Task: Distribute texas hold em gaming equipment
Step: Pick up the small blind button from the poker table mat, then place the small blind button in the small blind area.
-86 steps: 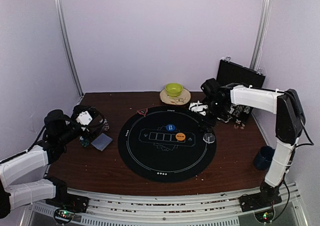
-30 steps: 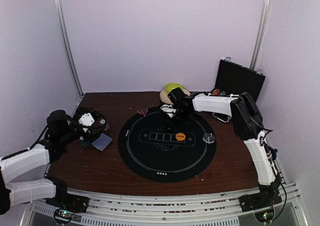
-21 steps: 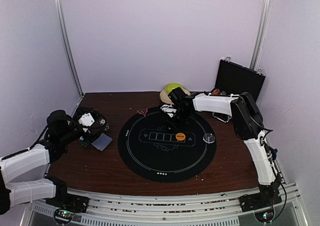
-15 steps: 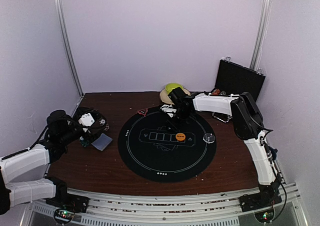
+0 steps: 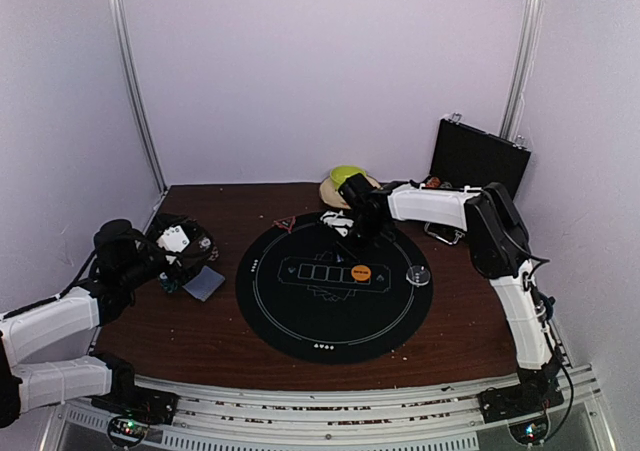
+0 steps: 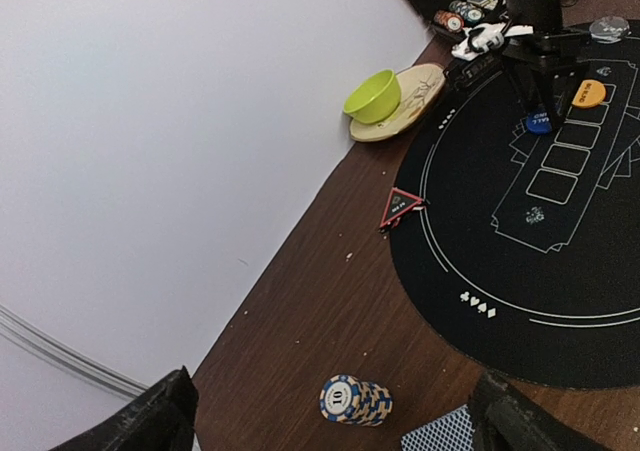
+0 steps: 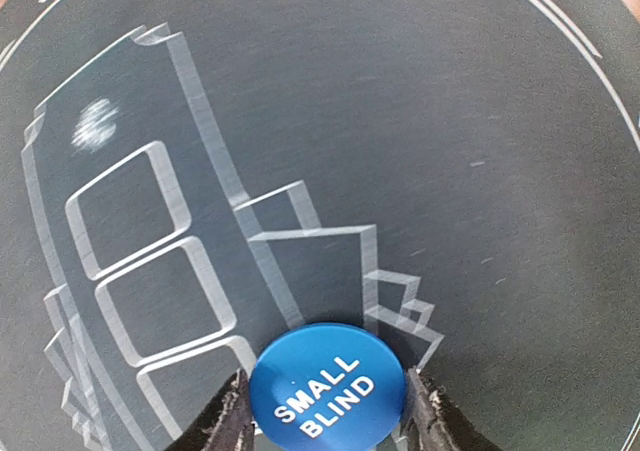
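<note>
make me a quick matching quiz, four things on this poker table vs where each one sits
Things
1 blue disc
2 orange disc
3 red triangle marker
4 green bowl

Places
a on a plate
b at the outer edge of the mat
c between the fingers of the right gripper
d on the mat, beside the printed boxes

Pairs: 1-c, 2-d, 3-b, 4-a

"SMALL BLIND" on blue disc (image 7: 328,395)
</note>
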Tool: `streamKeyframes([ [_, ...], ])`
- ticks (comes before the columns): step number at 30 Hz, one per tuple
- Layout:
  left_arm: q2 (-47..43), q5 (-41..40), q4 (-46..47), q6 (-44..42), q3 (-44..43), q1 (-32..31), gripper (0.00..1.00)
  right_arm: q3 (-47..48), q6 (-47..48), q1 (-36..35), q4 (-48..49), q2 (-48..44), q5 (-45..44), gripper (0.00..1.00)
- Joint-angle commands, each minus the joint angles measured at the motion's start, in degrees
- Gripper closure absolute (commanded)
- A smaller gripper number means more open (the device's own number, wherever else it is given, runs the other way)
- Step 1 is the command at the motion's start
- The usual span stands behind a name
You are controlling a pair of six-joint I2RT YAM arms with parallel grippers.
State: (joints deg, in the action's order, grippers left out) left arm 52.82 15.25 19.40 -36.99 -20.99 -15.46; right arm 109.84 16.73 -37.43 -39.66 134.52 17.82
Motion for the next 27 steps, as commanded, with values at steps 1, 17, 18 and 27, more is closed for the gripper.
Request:
streamKeyframes([
  [1,0.15,0.67,1.77,-0.35,0.6,0.4,0.02,-2.2,4.47,-1.25,-3.16,-6.63,4.63,0.6],
  [17,-0.68,1.17,1.09,-0.54,0.55,0.37,0.02,-17.96,19.99,-13.78,-7.38,-15.82,7.26,0.59],
  [18,-0.93,1.31,0.96,-0.54,0.52,0.36,0.02,-18.33,19.92,-14.35,-7.24,-15.86,7.38,0.6],
  [27,-1.93,1.63,0.9,-0.51,0.69,0.42,0.02,-20.05,19.01,-16.73,-4.86,-15.17,4.77,0.6],
])
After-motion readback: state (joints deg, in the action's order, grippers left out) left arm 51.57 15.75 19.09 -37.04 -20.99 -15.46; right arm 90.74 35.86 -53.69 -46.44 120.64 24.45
